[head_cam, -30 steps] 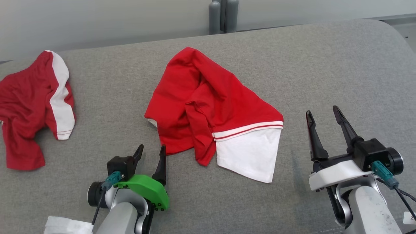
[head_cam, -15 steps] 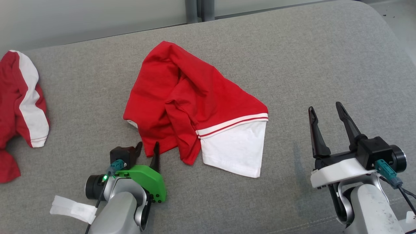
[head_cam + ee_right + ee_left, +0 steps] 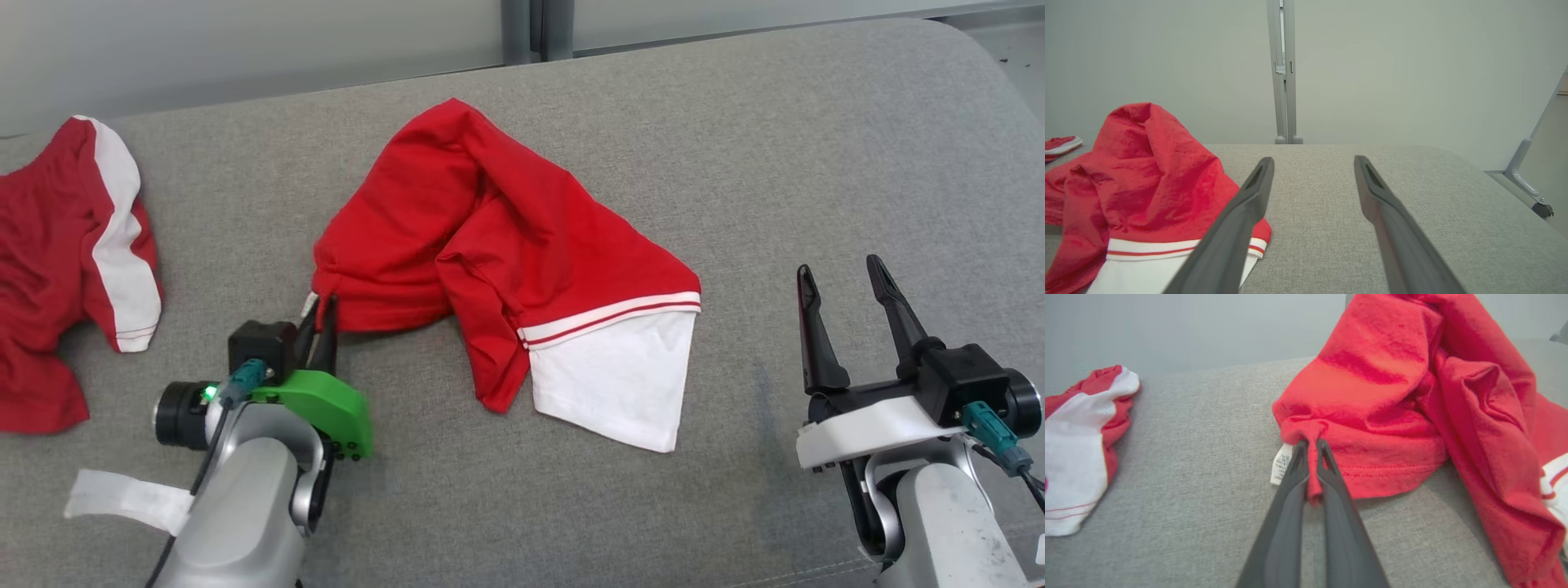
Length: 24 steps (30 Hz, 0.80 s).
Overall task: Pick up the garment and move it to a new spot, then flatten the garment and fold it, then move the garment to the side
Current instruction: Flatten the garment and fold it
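My left gripper (image 3: 323,304) is clenched on a thin pinch of the garment (image 3: 531,237) at its near-left edge. In the left wrist view red cloth is squeezed between the jaws, and the label (image 3: 1281,467) hangs just beside them. My right gripper (image 3: 839,266) stands wide with nothing in it, at the near right of the cushion (image 3: 816,147), apart from the garment's white panel (image 3: 620,384).

The garment lies crumpled mid-cushion, bunched up toward the far side, with the panel spread flat on the near right.

The step is the lift. I judge the pinch small, so I would:

- Raise slowly and straight up, watching whether the cloth creeps out of the jaws. If it does, I set down and bite deeper, past the hem stitching.
- Keep rising until the panel, the part furthest from my grip, hangs free of the cushion. Dragging it would twist the cloth and make flattening harder.
- Carry it right or nearer, away from the second garment (image 3: 73,261) at the far left, so the two don't tangle.
- Keep the right gripper apart from the garment during the lift, ready to take an opposite corner once it lands.
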{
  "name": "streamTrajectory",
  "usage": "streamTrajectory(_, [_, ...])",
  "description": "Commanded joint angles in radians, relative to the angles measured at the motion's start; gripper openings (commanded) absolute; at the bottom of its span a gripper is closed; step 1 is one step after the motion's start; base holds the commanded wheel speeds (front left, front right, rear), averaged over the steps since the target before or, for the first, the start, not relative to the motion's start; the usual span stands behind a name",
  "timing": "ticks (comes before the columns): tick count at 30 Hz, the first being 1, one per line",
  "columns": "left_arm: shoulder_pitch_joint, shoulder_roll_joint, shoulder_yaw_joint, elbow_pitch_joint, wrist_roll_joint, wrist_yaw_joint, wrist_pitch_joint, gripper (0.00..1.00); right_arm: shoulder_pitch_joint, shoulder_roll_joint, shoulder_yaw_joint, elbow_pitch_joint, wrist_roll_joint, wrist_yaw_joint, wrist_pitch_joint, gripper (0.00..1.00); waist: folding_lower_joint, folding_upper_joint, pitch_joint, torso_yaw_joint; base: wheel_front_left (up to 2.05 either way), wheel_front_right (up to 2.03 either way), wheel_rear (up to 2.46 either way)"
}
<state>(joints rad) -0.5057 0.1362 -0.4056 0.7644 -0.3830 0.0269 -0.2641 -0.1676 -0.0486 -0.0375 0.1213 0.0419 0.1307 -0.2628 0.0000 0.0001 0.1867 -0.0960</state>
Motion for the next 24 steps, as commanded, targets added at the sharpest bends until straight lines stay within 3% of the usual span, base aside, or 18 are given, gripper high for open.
streamTrajectory(1, [-0.016, 0.029, 0.015, -0.013, 0.009, 0.006, 0.0, 0.0, 0.011, -0.003, -0.001, -0.003, 0.001, 0.0, -0.004, 1.0, 0.0, -0.0001, -0.009, 0.014, 0.0, 0.0, 0.0])
streamTrajectory(13, [-0.143, 0.208, 0.041, -0.027, 0.05, -0.027, 0.027, 0.0, 0.007, -0.003, 0.011, 0.0, 0.005, 0.0, -0.004, 1.0, 0.0, -0.0001, -0.011, 0.009, 0.0, 0.0, 0.0])
streamTrajectory(24, [-0.313, 0.309, 0.01, -0.123, 0.102, -0.06, 0.103, 0.0, 0.013, -0.003, 0.028, 0.004, 0.018, 0.0, -0.004, 1.0, 0.0, -0.0001, -0.017, -0.044, 0.0, 0.0, 0.0])
